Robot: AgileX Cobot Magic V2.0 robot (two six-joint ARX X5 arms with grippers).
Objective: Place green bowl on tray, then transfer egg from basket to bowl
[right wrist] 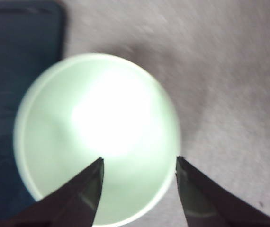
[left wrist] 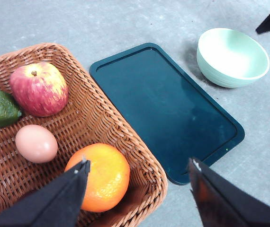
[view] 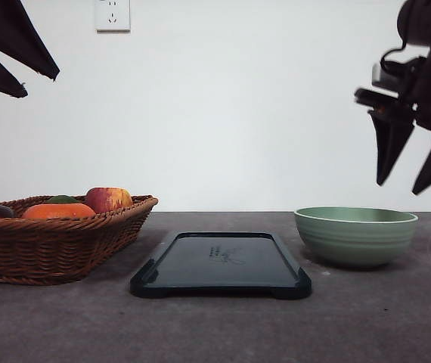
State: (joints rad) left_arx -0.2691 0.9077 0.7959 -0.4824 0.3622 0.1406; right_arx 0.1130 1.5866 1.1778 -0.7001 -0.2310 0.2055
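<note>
The green bowl (view: 355,234) (left wrist: 232,56) (right wrist: 97,137) stands empty on the table to the right of the dark tray (view: 221,265) (left wrist: 166,106), which is bare. My right gripper (view: 416,184) (right wrist: 139,163) hangs open just above the bowl, its fingers spread over the bowl's right side. The wicker basket (view: 49,246) (left wrist: 121,137) sits at the left and holds the egg (left wrist: 36,143), a red apple (left wrist: 39,89) (view: 108,199), an orange (left wrist: 104,176) (view: 58,211) and an avocado (left wrist: 0,109). My left gripper (left wrist: 137,165) (view: 41,83) is open, high above the basket.
Grey table surface runs in front of the tray and around the bowl. A white wall with a socket (view: 113,14) stands behind the table.
</note>
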